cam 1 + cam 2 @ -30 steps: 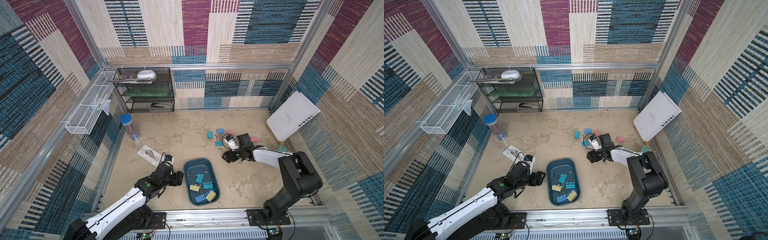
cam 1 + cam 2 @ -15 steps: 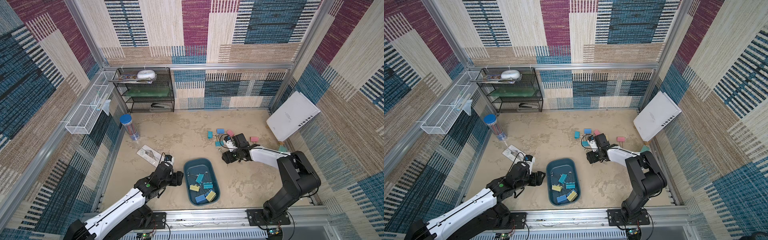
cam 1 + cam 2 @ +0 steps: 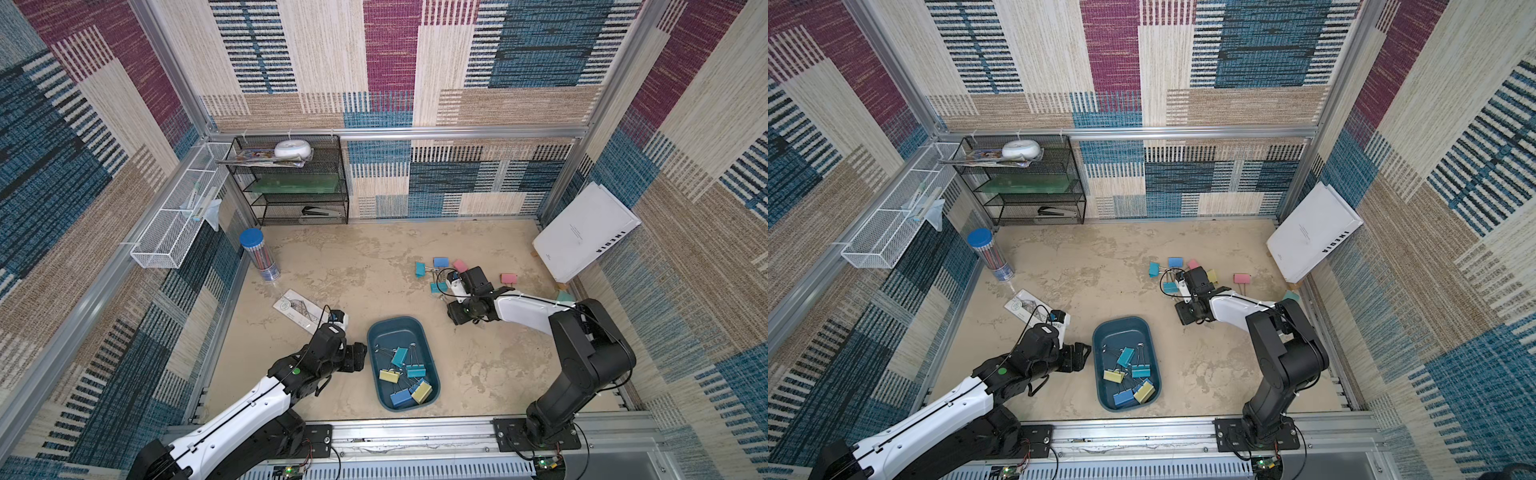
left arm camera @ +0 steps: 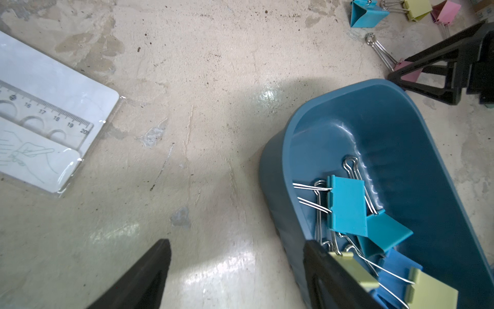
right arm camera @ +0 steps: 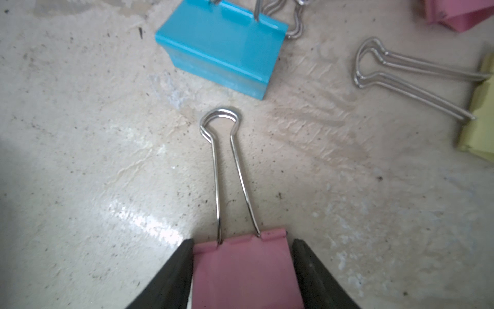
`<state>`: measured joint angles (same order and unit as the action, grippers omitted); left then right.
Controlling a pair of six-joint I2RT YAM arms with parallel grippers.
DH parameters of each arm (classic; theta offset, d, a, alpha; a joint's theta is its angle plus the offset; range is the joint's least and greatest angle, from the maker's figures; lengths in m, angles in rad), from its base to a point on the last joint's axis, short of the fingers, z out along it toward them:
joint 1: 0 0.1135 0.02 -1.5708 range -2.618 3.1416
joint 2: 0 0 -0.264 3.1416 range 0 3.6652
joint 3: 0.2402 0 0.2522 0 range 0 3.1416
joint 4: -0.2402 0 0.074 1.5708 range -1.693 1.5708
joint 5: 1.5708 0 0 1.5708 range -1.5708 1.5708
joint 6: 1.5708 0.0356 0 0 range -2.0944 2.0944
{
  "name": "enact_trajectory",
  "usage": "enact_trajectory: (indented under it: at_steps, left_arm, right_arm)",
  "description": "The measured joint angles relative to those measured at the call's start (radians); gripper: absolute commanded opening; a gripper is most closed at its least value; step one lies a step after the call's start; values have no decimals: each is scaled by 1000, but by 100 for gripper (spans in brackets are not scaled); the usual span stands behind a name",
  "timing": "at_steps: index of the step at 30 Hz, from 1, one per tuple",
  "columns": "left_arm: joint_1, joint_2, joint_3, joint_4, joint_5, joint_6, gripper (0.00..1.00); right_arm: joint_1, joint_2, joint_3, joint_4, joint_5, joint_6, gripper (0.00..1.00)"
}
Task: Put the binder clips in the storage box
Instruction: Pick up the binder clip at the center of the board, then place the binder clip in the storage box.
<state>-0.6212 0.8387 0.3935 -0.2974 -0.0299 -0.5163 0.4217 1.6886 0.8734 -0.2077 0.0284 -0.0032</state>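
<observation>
Top views both show the storage box (image 3: 395, 332) on the table (image 3: 353, 266), with several binder clips (image 3: 406, 370) already lying in it; the rest are scattered on the table beyond the box's far right corner. Against the frames of a second ago, nothing in the box has been shifted, and the left gripper (image 4: 235, 250) has been kept just beside the box's long side nearest its own arm; its jaws are spread wide and nothing is held.

The change is on the box's other side: the right gripper (image 5: 242, 242) has been edged a little further from the box into the loose cluster, and its jaws have been drawn in; a fresh pick is judged to be under way, so one more clip should reach the box if the grip holds.

In the right wrist view the pink binder clip (image 5: 240, 270) is seen clasped by its body between the two fingers (image 5: 171, 275), both sides apparently touched; its wire handle (image 5: 219, 110) lies flat on the table, and no lift is evident yet. A teal binder clip (image 5: 222, 45) lies just beyond that handle.
</observation>
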Motion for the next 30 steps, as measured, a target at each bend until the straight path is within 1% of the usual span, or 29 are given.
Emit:
enact_trajectory:
  at_steps: [5,8,13,15,19,23,28,30]
  left_arm:
    - [0,0,0,13,0,0,82]
    - [0,0,0,12,0,0,82]
    - [0,2,0,12,0,0,82]
    - [0,3,0,12,0,0,82]
    - [0,8,0,12,0,0,82]
    - [0,8,0,13,0,0,82]
    - [0,8,0,13,0,0,82]
    - [0,7,0,12,0,0,82]
  right_arm:
    - [1,-3,5,-6,5,22,46]
    - [6,-21,-1,-31,6,39,45]
    - [17,-84,-5,-114,5,70,42]
    - [35,-120,11,-140,3,82,40]
    - [84,-191,56,-172,-11,110,40]
    - [157,-250,109,-213,-30,156,39]
    - [307,-294,142,-240,-55,255,38]
    - [385,-295,143,-247,-59,308,38]
